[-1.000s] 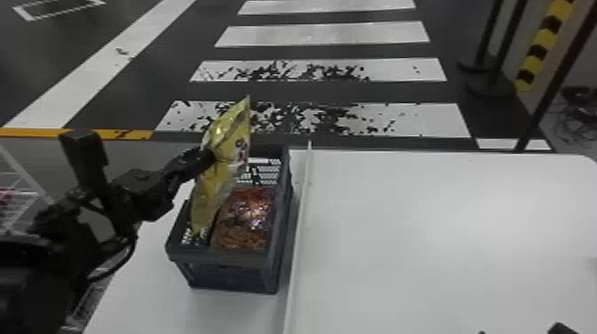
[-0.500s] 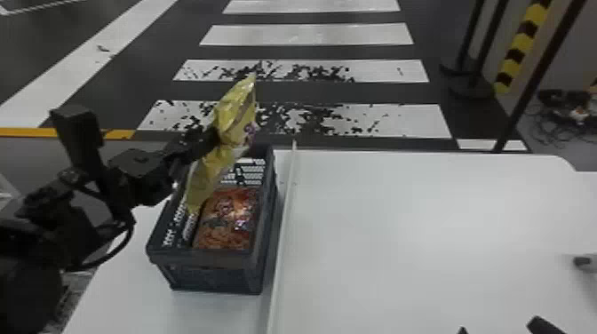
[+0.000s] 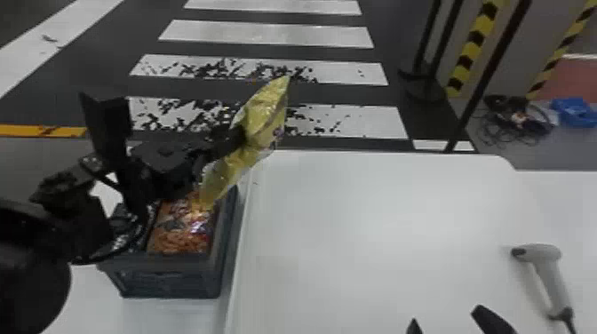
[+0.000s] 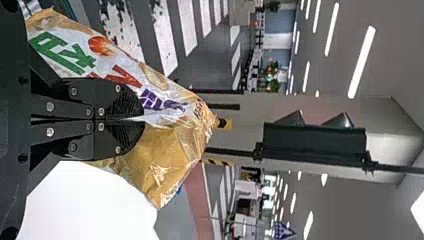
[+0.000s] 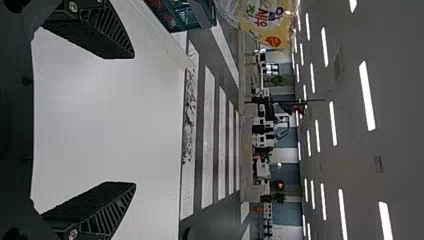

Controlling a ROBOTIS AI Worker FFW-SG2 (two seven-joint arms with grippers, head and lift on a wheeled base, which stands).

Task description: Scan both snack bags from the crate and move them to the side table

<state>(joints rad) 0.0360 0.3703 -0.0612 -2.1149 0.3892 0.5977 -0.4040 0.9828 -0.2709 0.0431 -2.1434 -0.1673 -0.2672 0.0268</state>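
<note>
My left gripper (image 3: 237, 135) is above the crate (image 3: 173, 277) in the head view, holding a yellow snack bag (image 3: 262, 120) over the crate's right side. In the left wrist view the left gripper (image 4: 142, 120) is closed on the crinkled yellow bag (image 4: 165, 145). A second snack bag, orange-brown (image 3: 182, 231), lies inside the crate. At the head view's bottom edge, my right gripper (image 3: 451, 326) stands open over the white table. In the right wrist view the right gripper (image 5: 132, 120) has its fingers wide apart with nothing between them. The grey scanner (image 3: 551, 275) lies at the right.
A white table (image 3: 377, 222) with a raised left edge stands right of the crate. Beyond it are the striped floor, black posts and a heap of cables (image 3: 515, 117) beside a blue object (image 3: 575, 111).
The head view has turned to the right, bringing the scanner fully into sight. The left gripper has carried the yellow bag rightward relative to the crate, toward the white table's edge.
</note>
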